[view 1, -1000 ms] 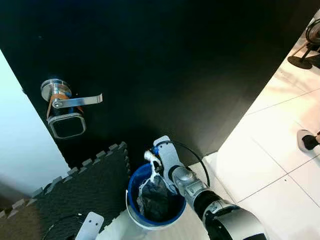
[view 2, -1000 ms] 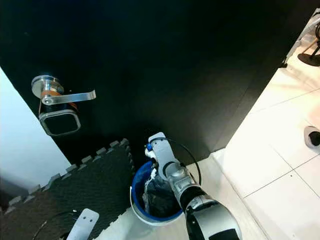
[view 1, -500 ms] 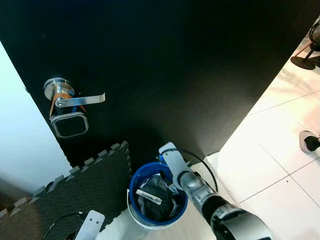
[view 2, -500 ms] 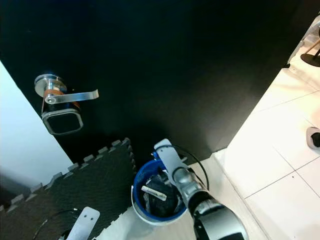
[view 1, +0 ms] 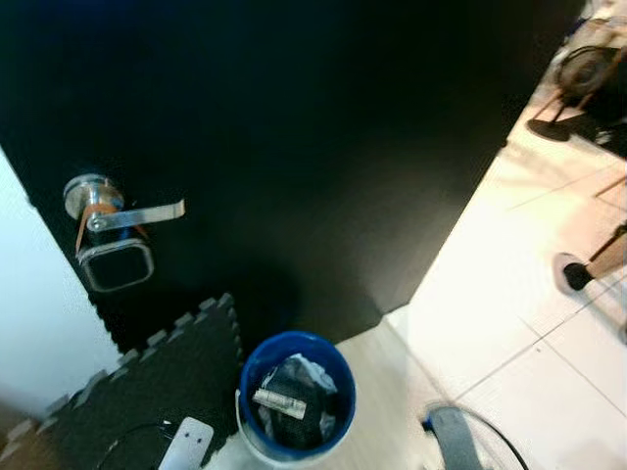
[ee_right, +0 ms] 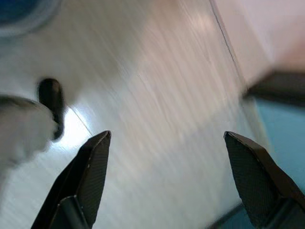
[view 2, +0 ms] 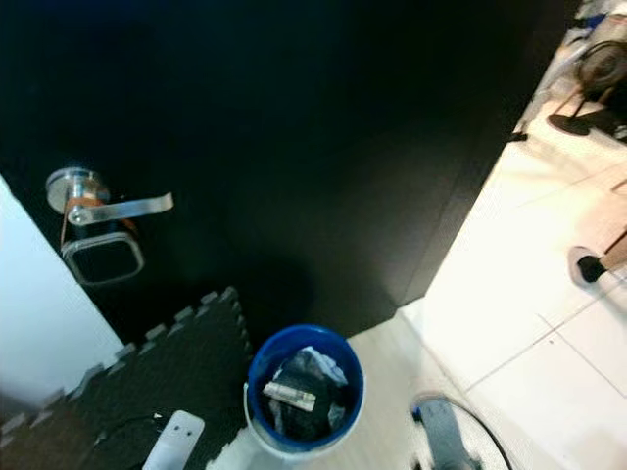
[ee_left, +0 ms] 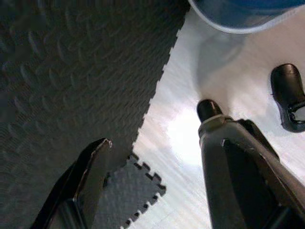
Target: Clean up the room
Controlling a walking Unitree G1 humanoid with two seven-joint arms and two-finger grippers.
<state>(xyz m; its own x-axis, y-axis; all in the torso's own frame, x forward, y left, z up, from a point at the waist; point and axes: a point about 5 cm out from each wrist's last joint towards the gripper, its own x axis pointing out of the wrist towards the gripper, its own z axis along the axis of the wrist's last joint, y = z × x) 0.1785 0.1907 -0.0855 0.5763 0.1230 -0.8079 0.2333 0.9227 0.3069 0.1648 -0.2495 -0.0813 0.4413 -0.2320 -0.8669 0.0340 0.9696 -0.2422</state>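
Left eye view: bin (view 1: pixel 296 399) lower centre, wrapper (view 1: pixel 280 401) inside; right end effector (ee_right: pixel 167 186) spread wide, empty, over bare floor lower right of bin; left end effector (ee_left: pixel 152 157) likewise spread

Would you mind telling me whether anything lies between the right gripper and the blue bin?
A small black object does. The right gripper hangs open over bare pale floor, and the bin, already holding trash, stands beside it.
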